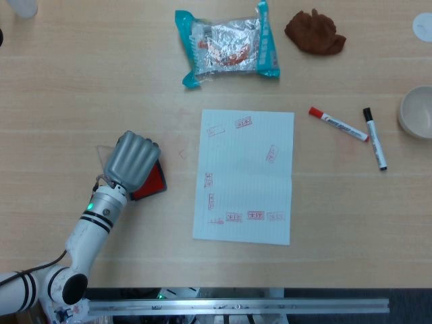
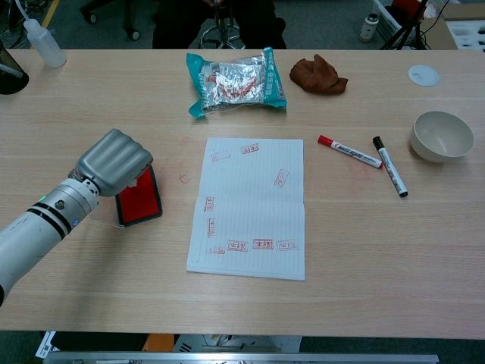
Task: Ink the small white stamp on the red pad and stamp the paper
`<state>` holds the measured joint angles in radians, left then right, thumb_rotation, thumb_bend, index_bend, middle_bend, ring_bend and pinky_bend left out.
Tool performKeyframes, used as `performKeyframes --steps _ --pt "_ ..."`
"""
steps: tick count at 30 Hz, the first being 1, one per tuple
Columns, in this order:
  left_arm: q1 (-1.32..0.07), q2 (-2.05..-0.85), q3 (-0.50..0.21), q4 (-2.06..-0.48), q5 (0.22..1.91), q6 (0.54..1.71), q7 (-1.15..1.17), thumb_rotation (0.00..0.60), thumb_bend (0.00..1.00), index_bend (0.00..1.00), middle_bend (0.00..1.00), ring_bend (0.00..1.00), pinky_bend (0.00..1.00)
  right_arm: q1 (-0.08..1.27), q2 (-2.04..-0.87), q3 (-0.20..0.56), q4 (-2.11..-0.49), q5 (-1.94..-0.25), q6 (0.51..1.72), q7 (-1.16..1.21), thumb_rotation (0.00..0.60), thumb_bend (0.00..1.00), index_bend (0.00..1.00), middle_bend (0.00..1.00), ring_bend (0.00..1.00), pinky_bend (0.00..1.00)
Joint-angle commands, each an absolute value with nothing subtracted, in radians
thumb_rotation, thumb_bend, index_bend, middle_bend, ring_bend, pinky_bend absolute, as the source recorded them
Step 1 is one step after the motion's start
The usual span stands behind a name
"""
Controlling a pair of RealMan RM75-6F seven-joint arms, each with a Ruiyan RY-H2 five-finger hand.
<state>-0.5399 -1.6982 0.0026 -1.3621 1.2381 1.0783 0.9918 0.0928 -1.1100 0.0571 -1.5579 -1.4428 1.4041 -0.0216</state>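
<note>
Near the worktop's (image 2: 91, 288) left edge, the left hand (image 1: 133, 160), fingers curled together, covers the red pad (image 2: 139, 199); whether it holds the stamp cannot be told. The paper (image 1: 246, 175) lies mid-worktop, already stamped.

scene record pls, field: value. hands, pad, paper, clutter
left hand: fingers curled, over the left part of the red pad; stamp not visible
right hand: not in view
paper: flat at table centre, several red stamp marks already on it
snack packet: beyond the paper
brown cloth: right of the packet
markers: red-capped and black-capped, right of the paper
bowl: far right
</note>
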Motion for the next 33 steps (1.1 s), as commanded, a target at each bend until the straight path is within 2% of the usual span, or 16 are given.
performKeyframes --steps 1,17,33 --pt "-0.544 -1.679 -0.003 -1.391 1.247 1.096 1.001 0.600 0.26 0.62 1.00 1.00 1.00 0.093 -1.110 0.057 -1.559 -1.444 1.405 -0.022 0.600 0.12 0.21 0.32 0.22 0.27" --pt "-0.584 -1.614 -0.026 -1.583 1.280 1.139 1.083 0.600 0.26 0.62 1.00 1.00 1.00 0.098 -1.115 0.058 -1.553 -1.448 1.399 -0.014 0.600 0.12 0.21 0.32 0.22 0.27" --pt "-0.663 -1.711 -0.046 -1.670 1.259 1.106 1.193 0.600 0.26 0.62 1.00 1.00 1.00 0.097 -1.112 0.057 -1.540 -1.437 1.388 0.001 0.600 0.12 0.21 0.32 0.22 0.27"
